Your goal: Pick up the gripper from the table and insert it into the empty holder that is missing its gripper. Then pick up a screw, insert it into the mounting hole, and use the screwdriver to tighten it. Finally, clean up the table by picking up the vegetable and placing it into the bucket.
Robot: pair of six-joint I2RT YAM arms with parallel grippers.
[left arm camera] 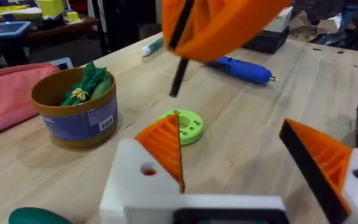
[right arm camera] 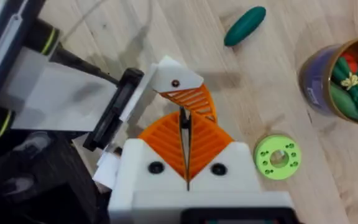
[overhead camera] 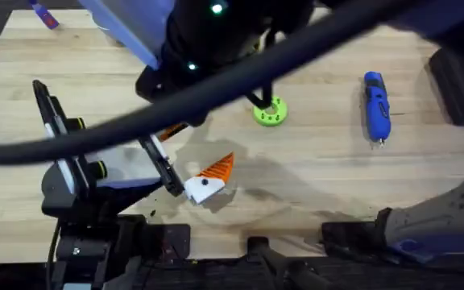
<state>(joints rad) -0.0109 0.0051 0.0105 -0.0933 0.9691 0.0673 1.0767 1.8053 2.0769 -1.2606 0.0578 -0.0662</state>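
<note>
My left gripper (left arm camera: 229, 134) stands open low over the table. The orange ribbed gripper (left arm camera: 165, 146) sits in its white holder (left arm camera: 135, 186), also seen as the gripper (right arm camera: 191, 99). The mounting hole (left arm camera: 148, 169) shows dark in the holder's face. My right gripper (right arm camera: 186, 134) hangs just above, shut on a thin black screw (left arm camera: 179, 78). The blue screwdriver (overhead camera: 375, 105) lies at the far right. The dark green vegetable (right arm camera: 244, 26) lies on the table near the bucket (left arm camera: 73, 109), which holds other toy greens.
A round green disc (overhead camera: 269, 113) with small holes lies mid-table below the right gripper. A pink pouch (left arm camera: 5, 93) lies beside the bucket, and a teal marker (left arm camera: 151, 46) sits farther back. The right arm (overhead camera: 216, 32) shows large and dark across the overhead view.
</note>
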